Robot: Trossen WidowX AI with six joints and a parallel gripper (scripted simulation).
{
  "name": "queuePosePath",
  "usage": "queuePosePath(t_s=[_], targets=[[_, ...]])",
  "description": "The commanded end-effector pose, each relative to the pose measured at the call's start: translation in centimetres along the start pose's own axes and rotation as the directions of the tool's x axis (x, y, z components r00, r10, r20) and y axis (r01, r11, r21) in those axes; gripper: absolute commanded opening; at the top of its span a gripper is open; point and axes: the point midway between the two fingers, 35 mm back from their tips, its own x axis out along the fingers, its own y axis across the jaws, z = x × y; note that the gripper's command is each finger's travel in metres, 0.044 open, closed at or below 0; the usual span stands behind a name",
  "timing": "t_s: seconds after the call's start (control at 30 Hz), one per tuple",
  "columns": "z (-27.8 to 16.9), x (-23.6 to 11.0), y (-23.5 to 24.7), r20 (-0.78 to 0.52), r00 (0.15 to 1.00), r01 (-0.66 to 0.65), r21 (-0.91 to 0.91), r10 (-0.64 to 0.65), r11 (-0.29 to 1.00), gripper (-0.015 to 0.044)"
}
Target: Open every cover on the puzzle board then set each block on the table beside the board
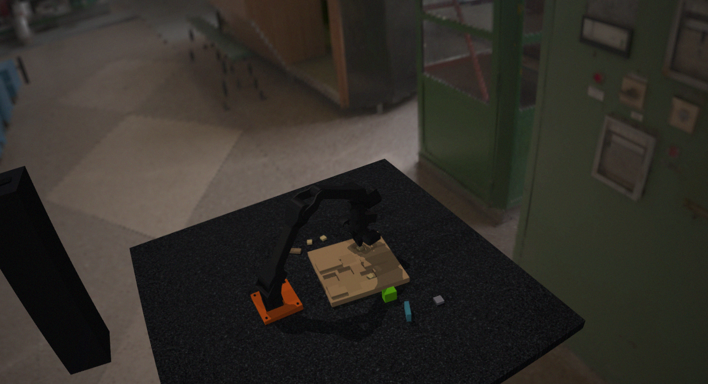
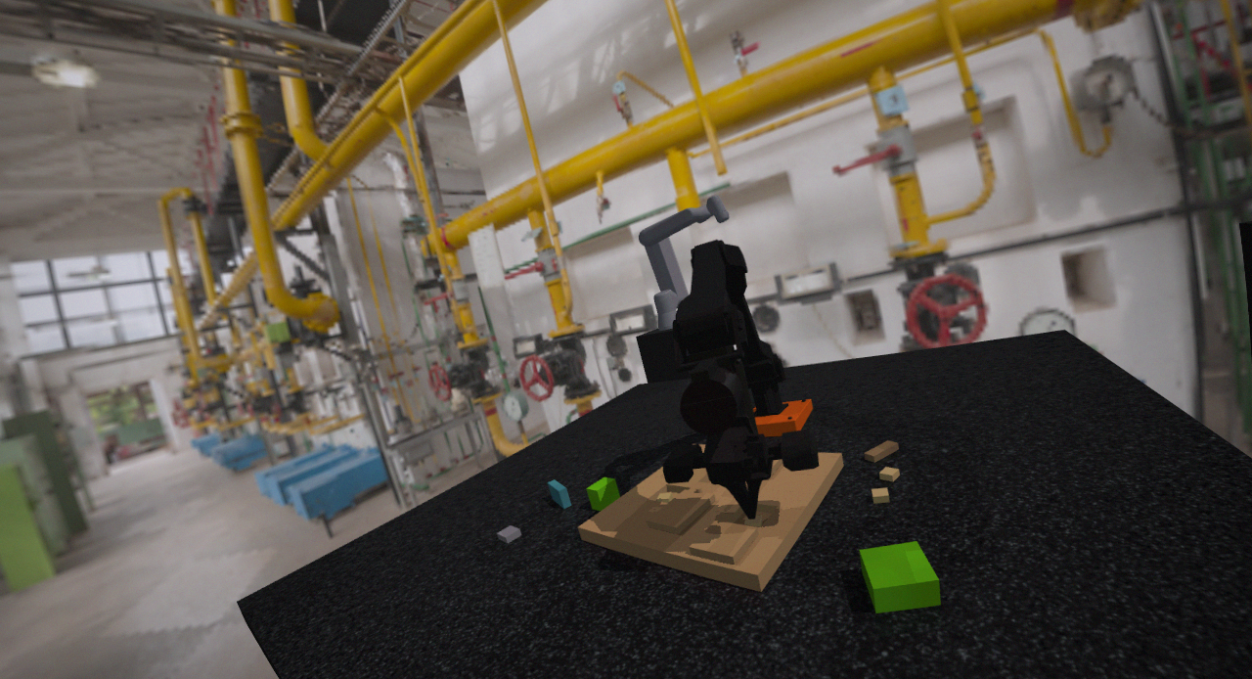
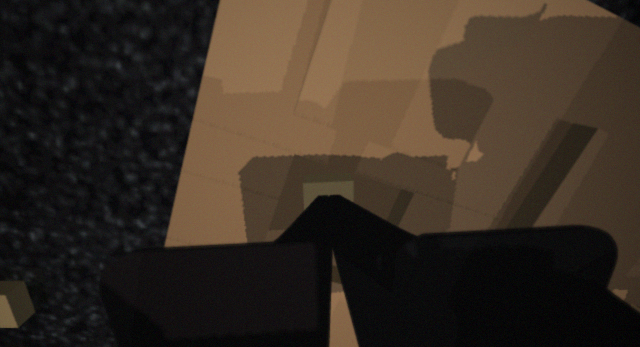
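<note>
The tan puzzle board (image 1: 366, 294) (image 2: 801, 520) (image 3: 210, 152) lies on the table, partly in the arm's shadow. My gripper (image 1: 359, 244) (image 2: 751, 514) (image 3: 328, 206) is shut and empty, its tips low over a well. A pale block (image 3: 328, 187) sits in that well, partly hidden by the tips. Another pale block (image 1: 370, 276) (image 2: 665, 497) shows in a second well. One raised cover (image 2: 723, 547) lies near the board's edge; whether every cover is open I cannot tell. Two small pale blocks, one (image 1: 309, 241) (image 2: 889, 474) and another (image 1: 323, 237) (image 2: 879, 495), rest on the table beside the board.
A tan bar (image 1: 295, 251) (image 2: 881, 451) lies near the small blocks. A small green block (image 1: 389, 294) (image 2: 602, 494), a blue piece (image 1: 407, 311) (image 2: 558, 494) and a grey piece (image 1: 438, 300) (image 2: 509, 533) lie on the opposite side. A large green box (image 2: 900, 576) stands off one corner.
</note>
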Motion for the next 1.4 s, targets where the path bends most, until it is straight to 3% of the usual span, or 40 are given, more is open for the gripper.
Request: queuePosePath(t_s=[0.0, 0.97, 1.07, 1.17, 1.37], targets=[[-0.1, 0.4, -0.1, -0.005, 1.0, 0.005, -0.005, -0.005, 1.0, 0.0], [-1.2, 0.7, -0.2, -0.006, 1.0, 0.005, 0.011, -0.005, 1.0, 0.0], [-1.2, 0.7, -0.2, -0.006, 1.0, 0.006, 0.146, -0.005, 0.989, 0.0], [-1.2, 0.7, -0.2, -0.006, 1.0, 0.007, 0.401, -0.005, 0.916, 0.0], [-1.2, 0.7, -0.2, -0.006, 1.0, 0.008, 0.848, -0.005, 0.53, 0.0]])
